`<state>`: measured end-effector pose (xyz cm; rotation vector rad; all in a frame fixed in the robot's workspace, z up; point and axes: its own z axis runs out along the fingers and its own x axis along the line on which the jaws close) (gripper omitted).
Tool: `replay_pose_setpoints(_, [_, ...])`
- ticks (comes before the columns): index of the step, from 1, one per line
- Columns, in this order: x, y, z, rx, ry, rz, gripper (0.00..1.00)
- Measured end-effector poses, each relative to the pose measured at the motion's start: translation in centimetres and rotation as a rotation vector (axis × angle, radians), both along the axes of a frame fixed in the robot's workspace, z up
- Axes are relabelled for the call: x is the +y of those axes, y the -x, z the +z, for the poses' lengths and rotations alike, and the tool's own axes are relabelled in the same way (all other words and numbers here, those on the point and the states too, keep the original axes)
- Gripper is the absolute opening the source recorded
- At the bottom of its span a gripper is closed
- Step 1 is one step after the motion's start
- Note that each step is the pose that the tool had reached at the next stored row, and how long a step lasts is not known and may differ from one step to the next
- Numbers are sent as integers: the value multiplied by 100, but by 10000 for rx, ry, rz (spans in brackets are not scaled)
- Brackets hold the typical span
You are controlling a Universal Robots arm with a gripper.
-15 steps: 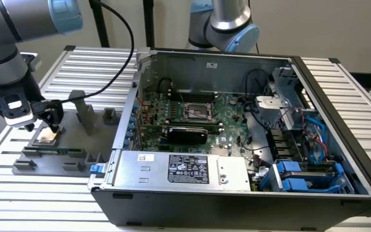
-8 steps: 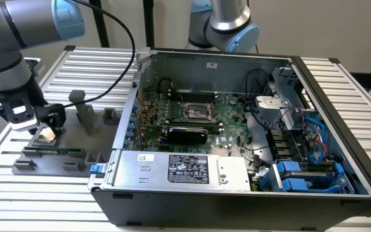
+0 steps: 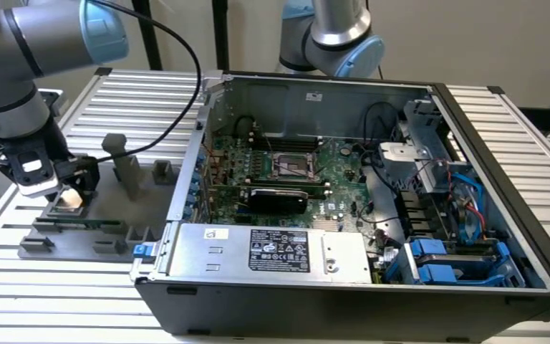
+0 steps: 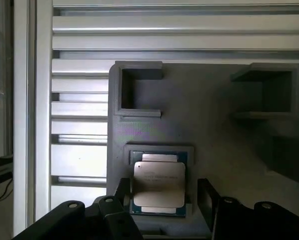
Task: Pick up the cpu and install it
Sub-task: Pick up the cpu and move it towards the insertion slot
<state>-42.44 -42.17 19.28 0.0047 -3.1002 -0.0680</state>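
Observation:
The cpu (image 4: 158,182), a flat square chip with a silvery-beige top, lies in a shallow pocket of the grey fixture plate (image 4: 224,145). My gripper (image 4: 162,196) hangs just above it, open, with one dark finger on each side of the chip and not touching it. In the exterior view the gripper (image 3: 60,188) stands over the cpu (image 3: 68,204) at the exterior view's left, on the grey fixture plate (image 3: 112,236). The motherboard socket (image 3: 294,166) sits inside the open computer case (image 3: 351,287), well to the exterior view's right of the gripper.
Grey fixture blocks (image 3: 127,168) rise from the plate beside the gripper. Two empty square holders (image 4: 137,90) stand past the cpu pocket. The case wall (image 3: 194,165) borders the plate. A second arm (image 3: 337,36) stands behind the case. Everything rests on a slatted aluminium table (image 3: 543,179).

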Motion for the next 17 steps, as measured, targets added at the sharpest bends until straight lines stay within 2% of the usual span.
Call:
replay_pose_setpoints(9, [28,40,-26,0,0,-51,65])
replay_pose_setpoints(17, [38,53,-57,-12,56,-119,65])
